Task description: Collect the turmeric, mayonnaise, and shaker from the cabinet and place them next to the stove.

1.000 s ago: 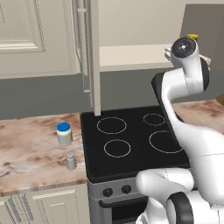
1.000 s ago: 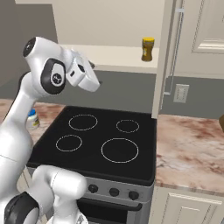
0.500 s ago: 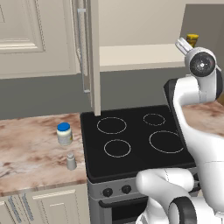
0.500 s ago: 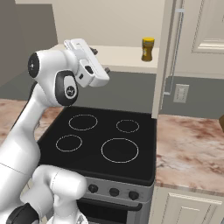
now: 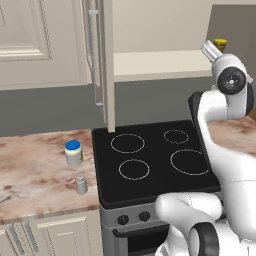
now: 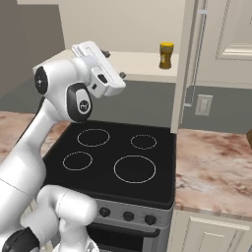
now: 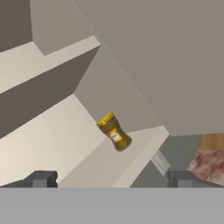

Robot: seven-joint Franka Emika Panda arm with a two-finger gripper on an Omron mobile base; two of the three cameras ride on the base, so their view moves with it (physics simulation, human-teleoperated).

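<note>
End effector open, jaws at full spread, nothing between them. Raised beside the cabinet shelf, aimed along the shelf toward the turmeric.

Turmeric: one jar, upright on the shelf, close to the open cabinet door, well apart from the end effector. In the hand view it sits ahead, slightly below centre, and looks tilted because the camera is rolled.

Mayonnaise: one jar, blue lid, on the table left of the stove, just beside the cooktop edge. Shaker: one, also on the table left of the stove, nearer the front edge than the mayonnaise, the two near each other but not touching.

Count: three task items, two apparently placed, one left on the shelf. One stove, four ring burners.

Risks, as judged:
- Jar stands near the door; a wide approach could clip the door edge with a finger.
- Pushing in too far before closing could tip the slim jar or shove it deeper along the shelf.
- An off-centre grip on the rounded body may let it slip on the carry down to the table.
</note>
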